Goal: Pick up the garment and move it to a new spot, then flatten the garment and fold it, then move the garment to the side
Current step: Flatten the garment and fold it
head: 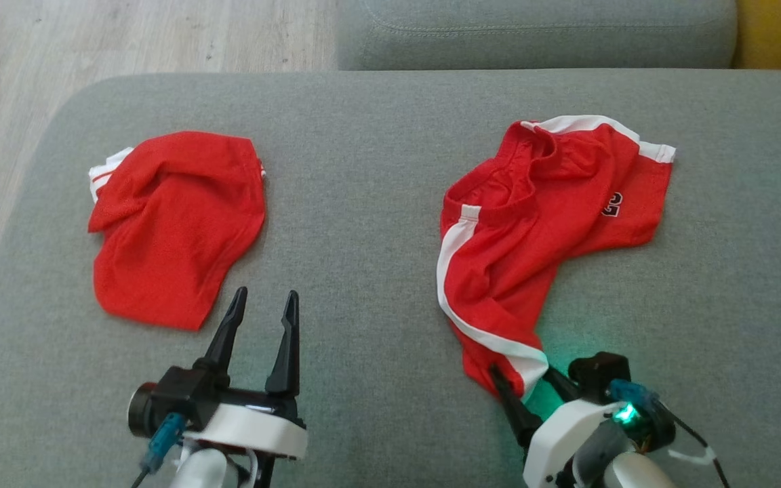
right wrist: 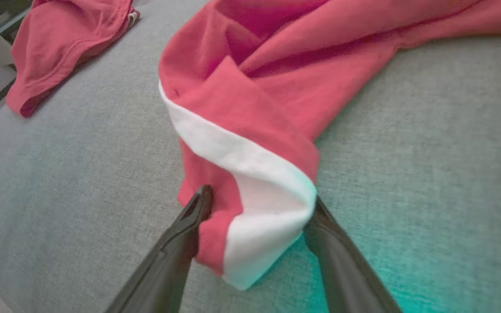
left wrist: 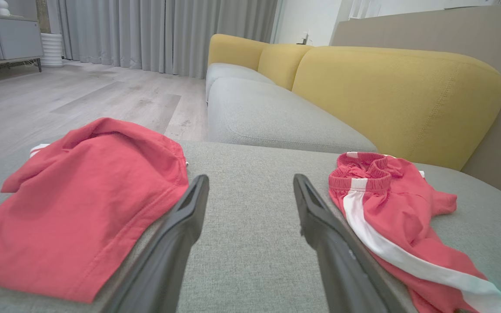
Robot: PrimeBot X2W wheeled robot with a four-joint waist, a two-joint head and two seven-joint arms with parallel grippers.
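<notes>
A crumpled red garment (head: pixel 533 224) with a white side stripe and a number print lies on the right of the grey cushion (head: pixel 363 169). Its near hem sits between the fingers of my right gripper (head: pixel 521 379), whose jaws stand open on either side of the cloth (right wrist: pixel 276 87). In the right wrist view the white-striped end fills the gap of the right gripper (right wrist: pixel 260 195). My left gripper (head: pixel 265 293) hovers open over bare cushion, just right of a second red garment (head: pixel 173 224). The left wrist view shows the left gripper (left wrist: pixel 250 178) between the second garment (left wrist: pixel 81 195) and the striped garment (left wrist: pixel 389 208).
The cushion's rounded edge falls to a wooden floor (head: pixel 126 34) at the left and far left. A grey sofa seat (head: pixel 533 34) with yellow backrests (left wrist: pixel 385 95) stands beyond the far edge. A cabinet (left wrist: pixel 15 34) and curtains are far off.
</notes>
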